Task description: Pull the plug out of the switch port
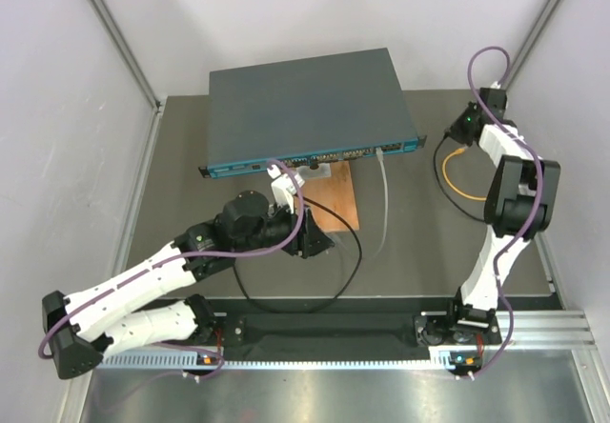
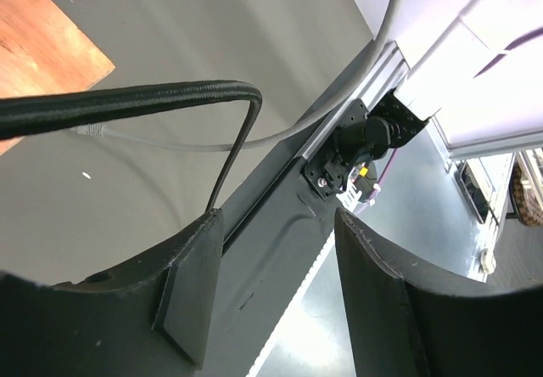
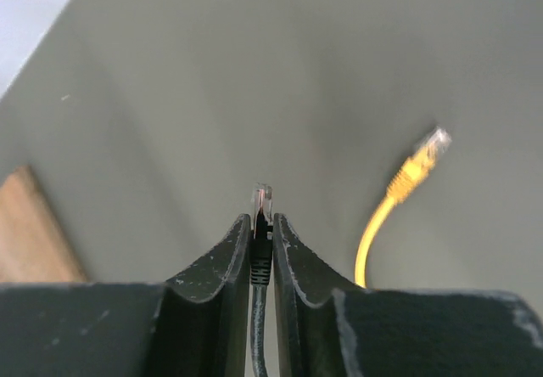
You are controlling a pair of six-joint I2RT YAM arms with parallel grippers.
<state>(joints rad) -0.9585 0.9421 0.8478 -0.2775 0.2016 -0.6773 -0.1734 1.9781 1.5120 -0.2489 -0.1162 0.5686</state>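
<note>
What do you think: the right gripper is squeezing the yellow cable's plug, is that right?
Not quite. The right gripper is squeezing the black cable's plug, not the yellow one. The yellow cable lies loose beside it. The right wrist view shows this.

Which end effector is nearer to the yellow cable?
Right. The right end effector hangs just beside the yellow cable; the left end effector is far across the table, by the wooden board.

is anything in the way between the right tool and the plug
Nothing visible does: the right tool is already shut on the plug, held away from the switch. The yellow cable lies off to one side, not touching it.
</note>
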